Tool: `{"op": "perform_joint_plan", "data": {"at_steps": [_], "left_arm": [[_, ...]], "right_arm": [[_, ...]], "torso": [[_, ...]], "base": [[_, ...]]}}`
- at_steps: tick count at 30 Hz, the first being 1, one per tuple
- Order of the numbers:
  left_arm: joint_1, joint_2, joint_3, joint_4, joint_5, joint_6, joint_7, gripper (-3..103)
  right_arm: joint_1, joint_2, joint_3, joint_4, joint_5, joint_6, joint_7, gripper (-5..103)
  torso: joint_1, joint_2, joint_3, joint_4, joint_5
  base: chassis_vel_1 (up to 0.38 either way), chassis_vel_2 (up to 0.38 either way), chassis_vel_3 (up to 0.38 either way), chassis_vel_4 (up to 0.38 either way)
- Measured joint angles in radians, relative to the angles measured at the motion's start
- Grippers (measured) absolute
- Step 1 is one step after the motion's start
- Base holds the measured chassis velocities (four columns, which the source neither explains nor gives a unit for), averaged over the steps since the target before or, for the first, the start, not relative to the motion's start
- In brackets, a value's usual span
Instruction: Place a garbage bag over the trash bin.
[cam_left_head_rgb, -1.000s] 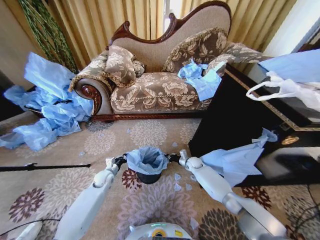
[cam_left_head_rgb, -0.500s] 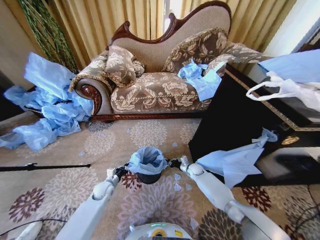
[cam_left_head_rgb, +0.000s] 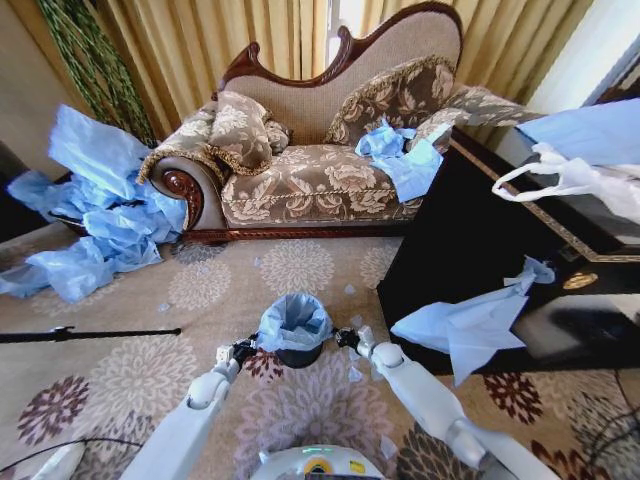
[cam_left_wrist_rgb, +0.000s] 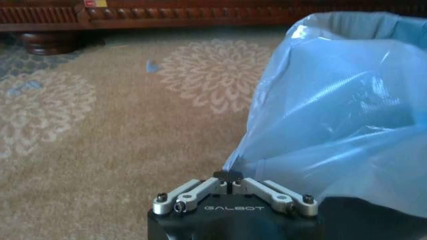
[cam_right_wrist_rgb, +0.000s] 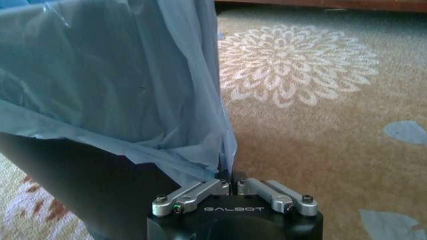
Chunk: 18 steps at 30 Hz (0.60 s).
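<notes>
Two tools are at work, one on each side of the trash bin (cam_left_head_rgb: 297, 355), which stands on the patterned carpet (cam_left_head_rgb: 150, 370) in front of the sofa (cam_left_head_rgb: 320, 150). From the head camera I see the garbage bag (cam_left_head_rgb: 293, 322) draped over the bin's mouth, its light-blue film folded down around the rim with the black base showing beneath.

My left tool (cam_left_head_rgb: 243, 349) sits low beside the bin on the left. Its wrist camera shows the left tool (cam_left_wrist_rgb: 231, 176) with its fingers pressed together on a stretched corner of the garbage bag (cam_left_wrist_rgb: 333, 115), the film pulled taut from the bin's side down to the fingertips. The bag's opening edge is visible at the top of that view, and the bin's dark wall (cam_left_wrist_rgb: 373, 220) shows under the hem.

My right tool (cam_left_head_rgb: 347, 338) is on the opposite side, just beside the bin. On its wrist camera the right tool (cam_right_wrist_rgb: 231, 176) appears clenched on the bag's lower edge; the film (cam_right_wrist_rgb: 113, 80) gathers into a pleat right at the fingertips, though I can't quite make out how much plastic is actually between them. The black bin wall (cam_right_wrist_rgb: 87, 190) is exposed below the bag's ragged hem.

Other loose blue bags lie in a heap (cam_left_head_rgb: 90, 215) left of the sofa, on the sofa cushion (cam_left_head_rgb: 400, 155), and over the dark counter (cam_left_head_rgb: 480, 250) at right.
</notes>
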Motion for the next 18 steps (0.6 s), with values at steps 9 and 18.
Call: {"op": "perform_joint_plan", "data": {"at_steps": [9, 18], "left_arm": [[-0.068, -0.022, 0.003, 0.137, 0.089, -0.057, 0.006, 0], [-0.085, -0.059, 0.008, 0.214, 0.164, -0.096, 0.023, 0]], "right_arm": [[-0.008, 0.017, 0.011, -0.018, -0.025, 0.004, 0.022, 0], [-0.010, 0.010, 0.016, -0.027, -0.037, 0.004, 0.032, 0]], "torso": [[0.000, 0.000, 0.000, 0.0000, 0.0000], [0.000, 0.000, 0.000, 0.0000, -0.0001]], "base": [[0.000, 0.000, 0.000, 0.000], [0.000, 0.000, 0.000, 0.000]]}}
